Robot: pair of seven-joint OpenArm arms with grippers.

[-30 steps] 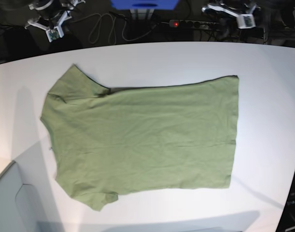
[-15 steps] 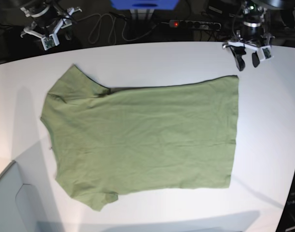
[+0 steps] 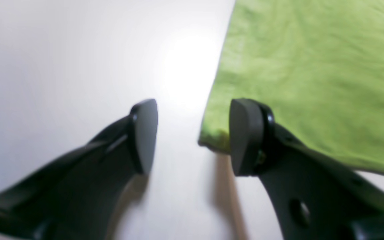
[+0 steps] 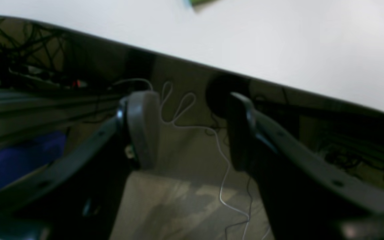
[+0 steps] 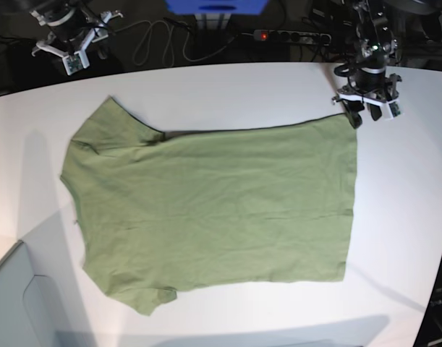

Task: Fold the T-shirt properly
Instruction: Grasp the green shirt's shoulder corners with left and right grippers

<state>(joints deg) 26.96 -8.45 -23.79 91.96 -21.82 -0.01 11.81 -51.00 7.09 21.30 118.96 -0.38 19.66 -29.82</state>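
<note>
**Asker:** Olive-green cloth seems to fill the scene. Where does the T-shirt [image 5: 213,210] lie against the fingers?

**Describer:** It lies flat on a white table [image 5: 401,202], lightly wrinkled. The left gripper [image 3: 192,136] hangs over one hem corner. That corner sits in the gap between its two black fingers [image 3: 245,136], just beside the one on the shirt's side, while the other finger stands over bare table. Whether either tip touches the surface, I cannot tell.

**Asker:** Are those fingers apart?

**Describer:** Yes, spread moderately and holding nothing. The right gripper [image 4: 188,130] is also parted and empty. It hovers past the table's far edge, over cables [image 4: 192,110] on the floor, well apart from the shirt; only a sliver of green shows beyond its fingertips.

**Asker:** How should the grasp go?

**Describer:** My judgement: lower the left gripper until one finger slips under the corner, then close on the hem itself, not on loose cloth further in. The right gripper probably needs to reach the sleeve end first, so both ends lift together and the fold stays even.
</note>
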